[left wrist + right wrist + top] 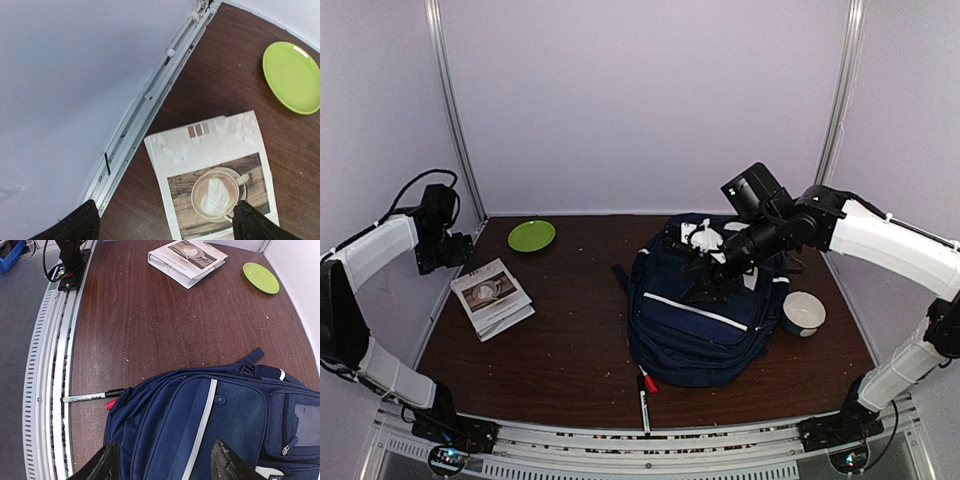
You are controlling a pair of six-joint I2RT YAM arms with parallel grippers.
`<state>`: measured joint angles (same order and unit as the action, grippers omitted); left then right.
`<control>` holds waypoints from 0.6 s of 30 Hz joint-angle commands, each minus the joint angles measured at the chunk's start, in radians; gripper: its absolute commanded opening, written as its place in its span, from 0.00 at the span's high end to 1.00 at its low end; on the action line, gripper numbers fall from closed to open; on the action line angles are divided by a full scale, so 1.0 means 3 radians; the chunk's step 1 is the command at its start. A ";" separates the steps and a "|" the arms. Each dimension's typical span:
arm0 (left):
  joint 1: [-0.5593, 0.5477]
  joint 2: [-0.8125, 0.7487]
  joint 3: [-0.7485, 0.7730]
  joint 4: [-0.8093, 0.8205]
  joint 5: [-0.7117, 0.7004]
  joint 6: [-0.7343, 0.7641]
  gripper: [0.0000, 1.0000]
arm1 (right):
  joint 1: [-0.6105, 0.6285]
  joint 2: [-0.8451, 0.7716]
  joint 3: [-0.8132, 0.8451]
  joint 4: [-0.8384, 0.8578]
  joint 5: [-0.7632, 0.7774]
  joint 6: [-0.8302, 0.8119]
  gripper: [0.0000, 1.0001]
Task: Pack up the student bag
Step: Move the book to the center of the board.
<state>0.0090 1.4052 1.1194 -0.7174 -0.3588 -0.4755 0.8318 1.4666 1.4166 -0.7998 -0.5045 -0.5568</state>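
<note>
The navy student bag [705, 310] lies in the middle right of the table, with white stripes; it fills the lower right wrist view [215, 425]. My right gripper [720, 275] hovers over the bag's upper part, jaws open and empty [162, 465]. A booklet with a coffee-cup cover [492, 297] lies at the left; it shows in the left wrist view [215, 175] and the right wrist view [187, 260]. My left gripper [455, 252] hangs above the booklet's far left corner, open and empty [162, 222]. A black-and-white marker and a red pen [644, 392] lie partly under the bag's near edge [90, 397].
A green plate [531, 235] sits at the back left [292, 76] [261, 277]. A white bowl [804, 313] stands right of the bag. The enclosure's wall rail [150, 100] runs close beside my left gripper. The metal front rail [50, 365] edges the table.
</note>
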 commanded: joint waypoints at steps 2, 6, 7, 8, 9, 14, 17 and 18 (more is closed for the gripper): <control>0.0096 0.0508 0.0598 -0.0060 0.0059 0.0235 0.07 | -0.0104 -0.0223 -0.0107 0.0216 -0.0128 0.0214 0.37; 0.0126 0.1022 0.1000 -0.0166 0.0011 0.0307 0.08 | -0.0126 -0.0353 -0.0228 0.0428 0.0044 0.0352 0.37; 0.0147 0.1102 0.1047 -0.0159 -0.0010 0.0321 0.07 | -0.0142 -0.0376 -0.0252 0.0455 0.0034 0.0365 0.37; 0.0171 0.1208 0.1104 -0.0149 -0.0008 0.0333 0.07 | -0.0152 -0.0393 -0.0268 0.0468 0.0024 0.0375 0.37; 0.0189 0.1282 0.1158 -0.0145 -0.0006 0.0333 0.08 | -0.0169 -0.0406 -0.0279 0.0477 0.0015 0.0380 0.37; 0.0196 0.1511 0.1270 -0.0110 0.0170 0.0308 0.09 | -0.0196 -0.0435 -0.0288 0.0477 -0.0026 0.0421 0.37; 0.0190 0.1649 0.1298 -0.0070 0.0201 0.0286 0.09 | -0.0202 -0.0452 -0.0297 0.0492 -0.0035 0.0421 0.37; 0.0190 0.1712 0.1345 -0.0069 0.0207 0.0297 0.09 | -0.0208 -0.0459 -0.0318 0.0525 -0.0033 0.0435 0.37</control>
<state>0.0620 1.8786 1.4696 -0.7540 -0.3294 -0.3946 0.7776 1.3510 1.3422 -0.6758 -0.5129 -0.4450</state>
